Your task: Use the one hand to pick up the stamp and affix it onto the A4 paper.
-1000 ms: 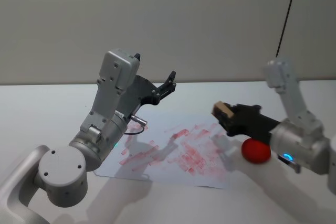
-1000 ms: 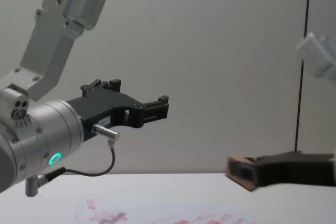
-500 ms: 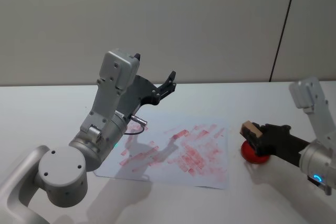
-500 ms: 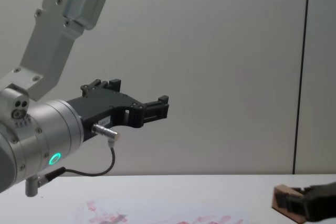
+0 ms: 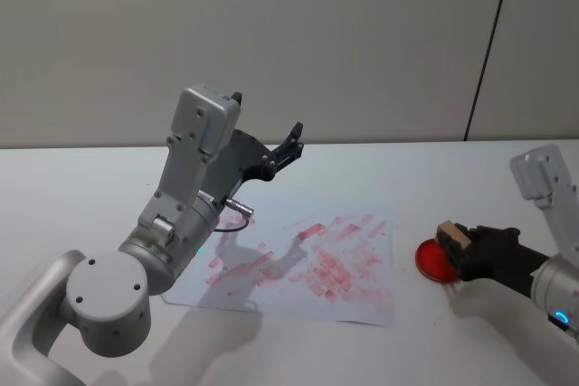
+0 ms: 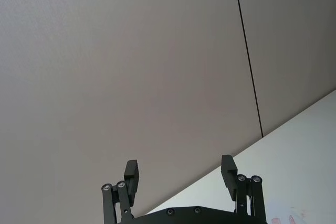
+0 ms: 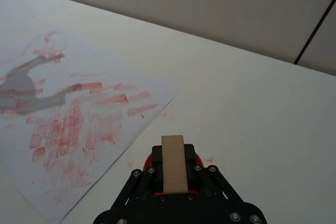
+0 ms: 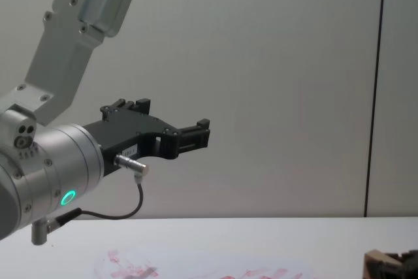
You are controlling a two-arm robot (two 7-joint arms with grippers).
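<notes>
Stamp task, largest thing first.
Table (image 5: 380, 164): white top is carrying everything, running back to a grey wall.
A4 paper (image 5: 298, 264): lying flat on the table in front of me, smeared with pink-red ink marks; its near corner is also showing in my right wrist view (image 7: 79, 124).
Left arm: I am holding it raised over the left part of the paper, idle, a green ring glowing on its wrist.
Left gripper (image 5: 291, 140): I am keeping nothing in it; its black fingers are standing spread apart in the air, pointing toward the wall (image 6: 181, 174), and it is showing from the side in the chest view (image 8: 196, 132).
Right gripper (image 5: 461, 250): I am reaching in low from the right, just beside the paper's right edge, fingers clamped on the stamp.
Ink pad (image 5: 434, 261): round and red, sitting on the table just right of the paper, directly under my right fingertips.
Stamp (image 5: 450, 235): small tan wooden block, pinched between my right fingers and sitting over the ink pad (image 7: 174, 163); whether it is touching the pad, I cannot tell.
</notes>
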